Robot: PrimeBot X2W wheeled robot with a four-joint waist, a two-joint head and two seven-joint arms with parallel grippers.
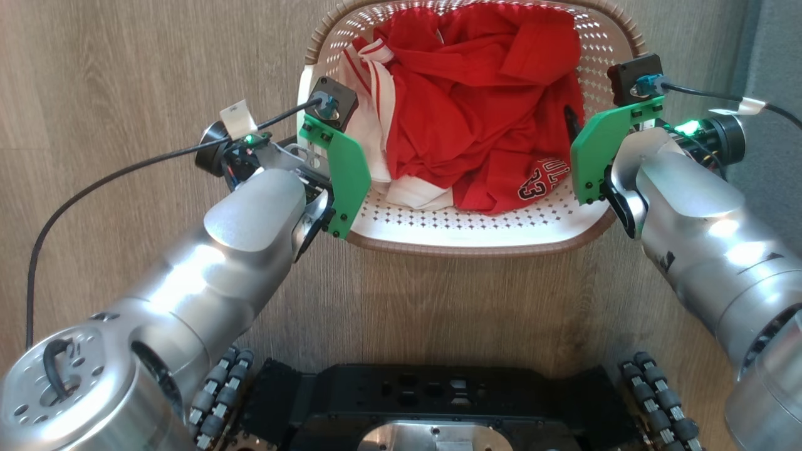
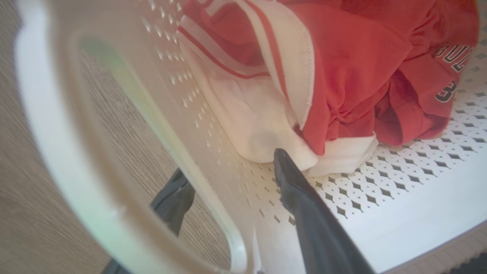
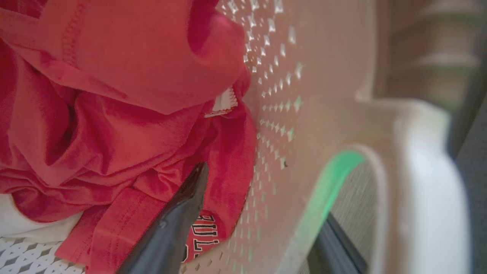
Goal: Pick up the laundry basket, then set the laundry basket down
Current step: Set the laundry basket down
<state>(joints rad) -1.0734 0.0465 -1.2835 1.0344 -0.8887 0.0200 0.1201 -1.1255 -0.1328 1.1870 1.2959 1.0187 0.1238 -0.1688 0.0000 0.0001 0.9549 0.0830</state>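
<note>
Laundry basket [image 1: 476, 225]: long axis runs left to right (handles left and right).
Left end effector [image 2: 228, 190]: straddles left wall.
Right end effector [image 3: 258, 224]: straddles right wall.

My two arms reaching to either side of the laundry basket [image 1: 476, 235] on the wood floor [image 1: 125, 62], red and white clothes [image 1: 476, 113] heaped inside, my wheeled base [image 1: 432, 407] below.

The laundry basket [image 1: 476, 228] is white, pierced with diamond-shaped holes, under a brown woven-look rim. Inside, red clothes [image 1: 482, 106] show black-and-white lettering at 5 o'clock; white cloth with red stripes [image 1: 369, 94] lies at 9 o'clock. The floor [image 1: 125, 75] is grey-brown woodgrain.
</note>
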